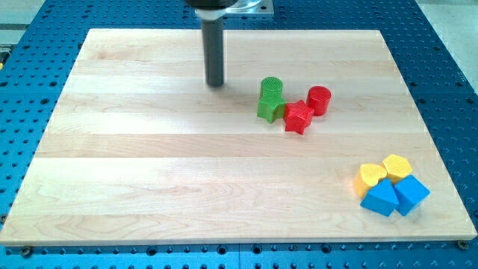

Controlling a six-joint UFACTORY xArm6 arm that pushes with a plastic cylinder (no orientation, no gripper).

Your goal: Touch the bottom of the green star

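Wood, pale and straight-grained in wide planks, makes up the tabletop (187,187), which lies on a blue perforated metal base (448,67). The blocks on it are small, matte and solid-coloured.

Near the middle, toward the view's right, sits a tight cluster. Two green pieces stand one behind the other and touching: a green cylinder (272,87) with a rounded top toward the view's top, and a blockier green block (269,108) in front of it; the front one is the green star, since it shows points. A red star (298,116) touches the front green piece on its right, and a red cylinder (319,99) stands just beside the star, up and to the right.

At the view's lower right corner is a second cluster: a yellow heart-like block (370,178), a yellow hexagonal block (397,167), a blue triangular block (381,200) and a blue cube (411,193), all pressed together.

The rod hangs upright from the view's top, dark and smooth. My tip (215,84) is moving at or just above the wood to the left of the green pieces, apart from them and level with the cylinder. There are no jaws here, only the rod.

Count: two green, two red, two yellow, two blue.
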